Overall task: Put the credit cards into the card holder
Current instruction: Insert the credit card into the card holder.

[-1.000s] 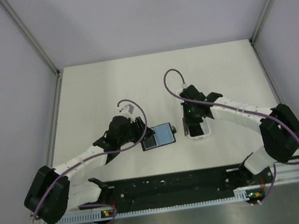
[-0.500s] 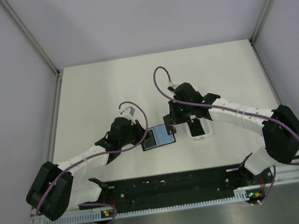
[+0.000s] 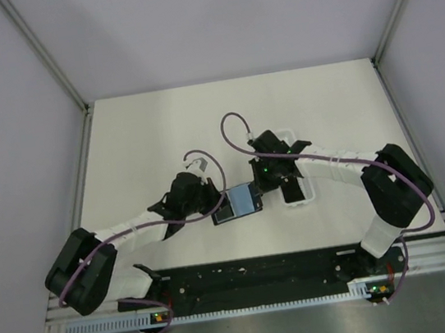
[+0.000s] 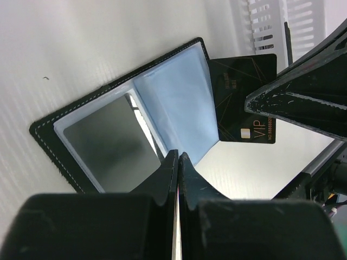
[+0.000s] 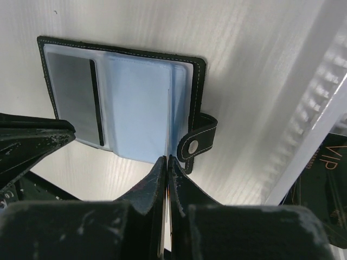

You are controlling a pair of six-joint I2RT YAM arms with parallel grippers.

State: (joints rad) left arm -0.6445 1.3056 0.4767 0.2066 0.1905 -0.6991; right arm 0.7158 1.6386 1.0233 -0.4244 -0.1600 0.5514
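Observation:
The card holder (image 3: 245, 200) lies open on the table, blue-grey lining up, with a dark card in its left pocket (image 4: 108, 143). It also shows in the right wrist view (image 5: 135, 103). My left gripper (image 3: 215, 203) is shut with its tips (image 4: 178, 156) on the holder's near edge at the fold. My right gripper (image 3: 258, 183) is shut on a black credit card (image 4: 238, 81) marked VIP, held at the holder's right edge. In the right wrist view the gripper (image 5: 166, 160) sees this card edge-on. Another credit card (image 3: 294, 194) lies in the tray.
The long white ribbed tray (image 3: 312, 190) lies just right of the holder, and also shows in the left wrist view (image 4: 271, 27). The holder's snap strap (image 5: 198, 141) sticks out on its right side. The right finger (image 4: 303, 108) hangs close over the holder.
My right gripper has moved left from over the tray to the holder's right edge, carrying a card. My left gripper has stayed at the holder.

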